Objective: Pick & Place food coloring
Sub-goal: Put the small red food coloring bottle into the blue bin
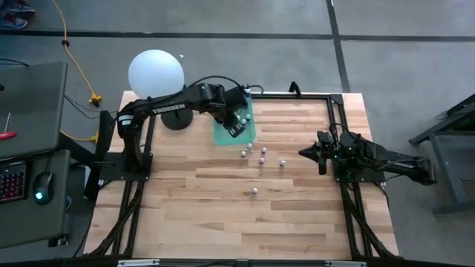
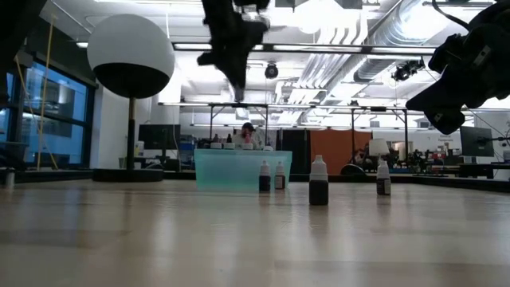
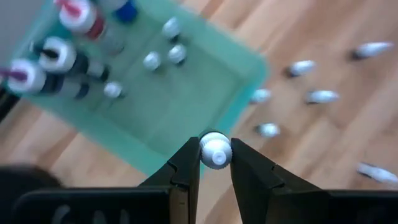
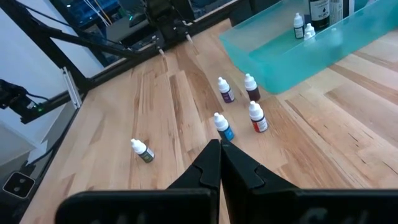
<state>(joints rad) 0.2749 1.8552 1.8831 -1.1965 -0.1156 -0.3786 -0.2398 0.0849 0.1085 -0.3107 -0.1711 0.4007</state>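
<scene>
I have the left tool (image 3: 215,163) clamped on one small white-capped bottle (image 3: 215,151), hanging above the near edge of the green tray (image 3: 186,118). I'd carry it further over the tray's floor, lower it, then part the fingers so it doesn't tip off the rim. The right tool (image 4: 219,163) waits at the desk's (image 1: 297,215) right side, pressed together. Six bottles (image 4: 255,116) stand loose on the desk; several sit in the tray.
</scene>
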